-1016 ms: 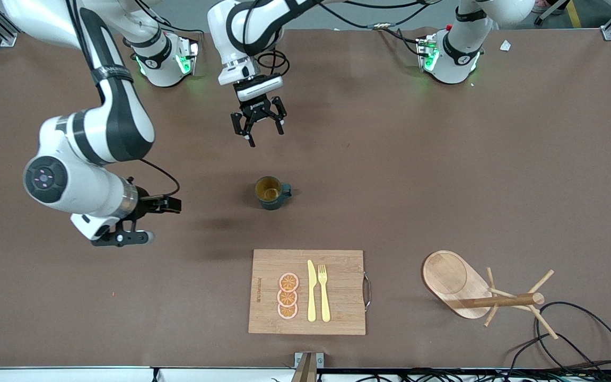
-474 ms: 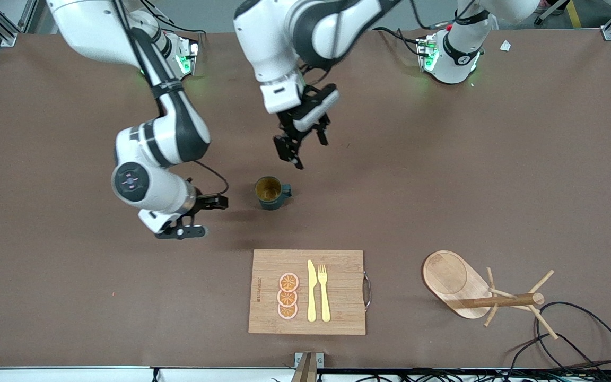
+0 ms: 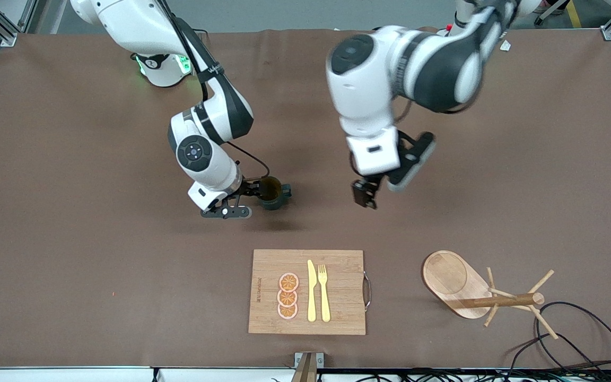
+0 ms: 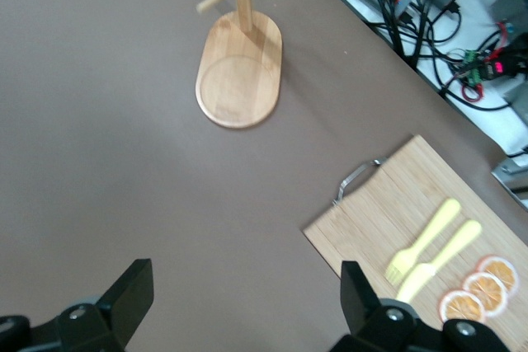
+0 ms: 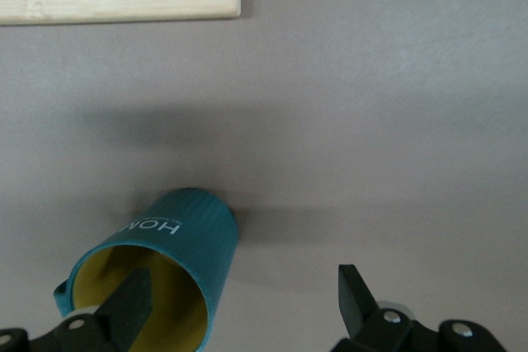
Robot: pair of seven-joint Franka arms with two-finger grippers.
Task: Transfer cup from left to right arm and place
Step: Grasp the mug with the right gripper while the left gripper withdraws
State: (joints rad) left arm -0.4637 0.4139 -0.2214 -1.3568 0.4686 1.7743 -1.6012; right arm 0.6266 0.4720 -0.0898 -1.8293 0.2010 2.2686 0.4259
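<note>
The dark teal ribbed cup [image 3: 275, 193] stands upright on the brown table, farther from the front camera than the wooden board [image 3: 337, 292]. My right gripper [image 3: 248, 198] is at the cup, open. In the right wrist view one finger [image 5: 132, 307] is over the cup's yellow inside, the other finger [image 5: 356, 290] is outside its wall, and the cup [image 5: 186, 232] shows white lettering. My left gripper [image 3: 370, 195] is open and empty over bare table, toward the left arm's end from the cup. It holds nothing in the left wrist view [image 4: 245, 290].
The board carries a yellow knife [image 3: 311, 291], a yellow fork [image 3: 323, 292] and three orange slices [image 3: 288, 295]. A wooden mug tree [image 3: 475, 292] stands upright toward the left arm's end. Black cables [image 3: 576, 329] run near it at the table's front edge.
My right arm has swung in to the cup, and its open fingers now straddle the rim. My left arm has moved off from behind the cup toward its own end of the table.
</note>
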